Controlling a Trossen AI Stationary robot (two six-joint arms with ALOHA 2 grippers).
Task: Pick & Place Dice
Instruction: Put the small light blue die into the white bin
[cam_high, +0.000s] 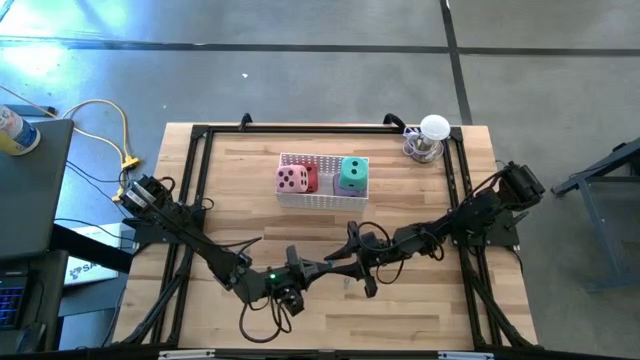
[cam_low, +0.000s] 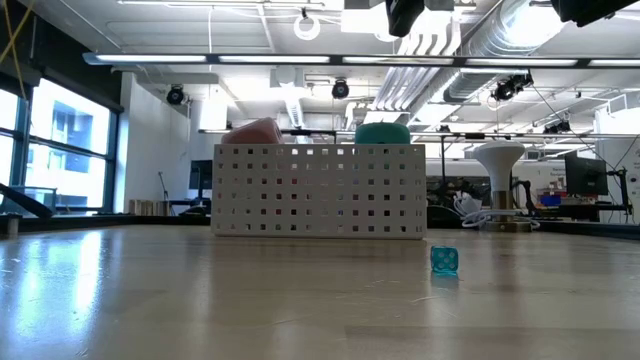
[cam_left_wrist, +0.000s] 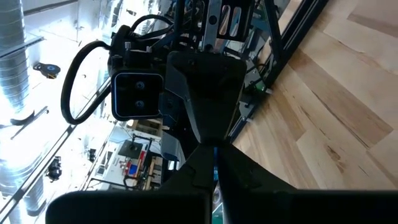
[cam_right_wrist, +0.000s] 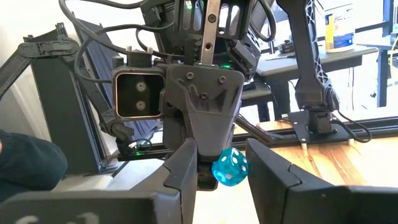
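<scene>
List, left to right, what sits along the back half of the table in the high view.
Pink soft cube die with dark pips → red die → green die on a purple one, all inside the white perforated rectangular basket → a clear round-topped object on a base near the table's right corner.

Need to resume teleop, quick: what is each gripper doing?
Left gripper: shut, holding nothing visible.
Right gripper: open, empty.
Small blue die: lying on the table.

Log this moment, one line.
pink die, red die, green die in basket | small blue die on table | left gripper, right gripper face-to-face above front centre
</scene>
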